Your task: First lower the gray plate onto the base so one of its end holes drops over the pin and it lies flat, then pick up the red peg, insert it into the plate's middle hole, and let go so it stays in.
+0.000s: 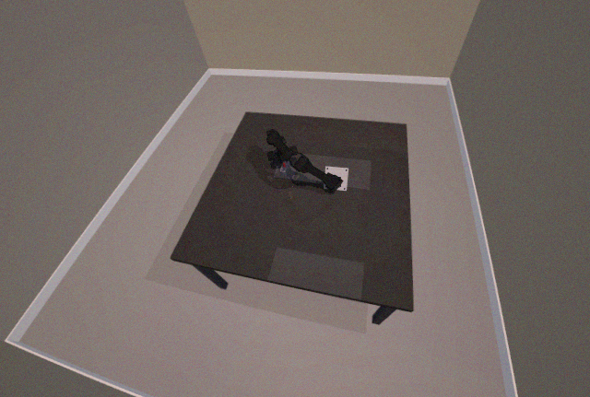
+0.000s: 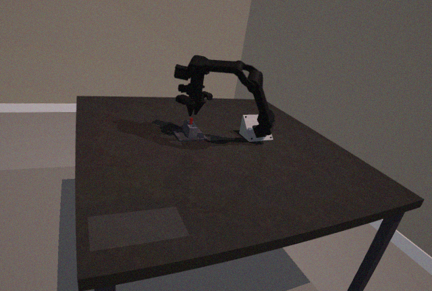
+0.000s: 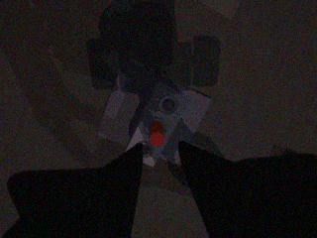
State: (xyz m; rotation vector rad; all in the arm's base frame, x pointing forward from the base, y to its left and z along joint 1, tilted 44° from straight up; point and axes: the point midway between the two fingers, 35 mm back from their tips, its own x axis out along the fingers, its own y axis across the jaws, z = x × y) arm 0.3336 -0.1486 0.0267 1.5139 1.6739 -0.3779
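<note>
The red peg stands upright in the gray plate, with its upper part showing above it. The gray plate lies across the top of the base, and a round ring with the pin shows near one end in the wrist view. The base sits on the table. My gripper is open and holds nothing. Its fingertips are just above the peg, apart from it. How deep the peg sits is hard to tell in the dim views.
The arm's white mounting block stands to the right of the base on the dark table. A lighter rectangle shows near the table's front edge. The arm's shadow falls around the base.
</note>
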